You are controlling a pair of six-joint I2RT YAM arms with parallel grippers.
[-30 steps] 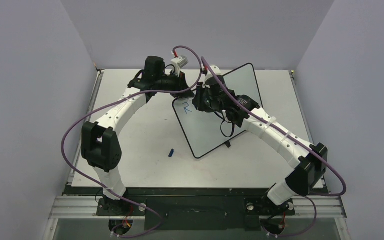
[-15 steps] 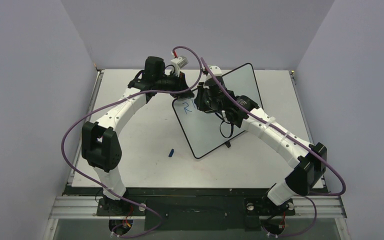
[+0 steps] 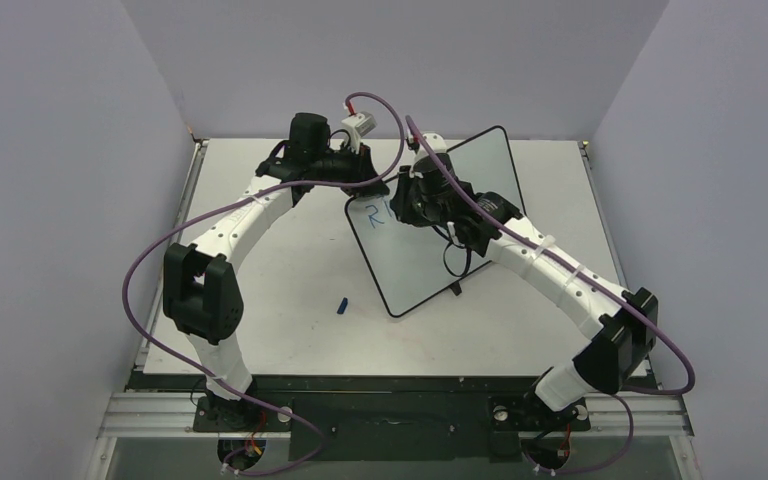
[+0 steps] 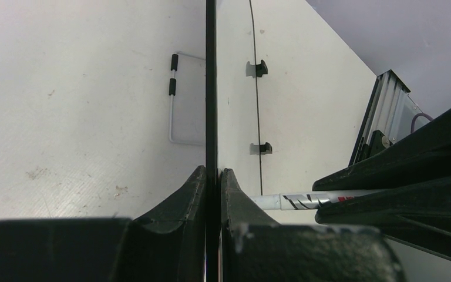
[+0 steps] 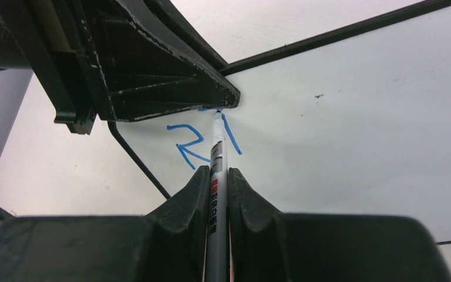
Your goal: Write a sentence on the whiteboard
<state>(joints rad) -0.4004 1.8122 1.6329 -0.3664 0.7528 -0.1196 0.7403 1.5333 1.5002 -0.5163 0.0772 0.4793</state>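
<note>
Pinching the whiteboard [image 3: 415, 265] edge, left pincer [image 4: 211, 183] steadies it; right pincer [image 5: 217, 179] grips the marker [image 5: 216, 154]. Excess tip pressure may tilt the whiteboard, distorting the sentence [image 5: 189, 144].

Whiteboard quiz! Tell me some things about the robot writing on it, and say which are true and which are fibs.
1. The right gripper is shut on a marker. True.
2. The writing is red. False: it is blue.
3. The left gripper pinches the edge of the whiteboard. True.
4. A whole sentence is on the board. False: only an R and one more stroke show.
</note>
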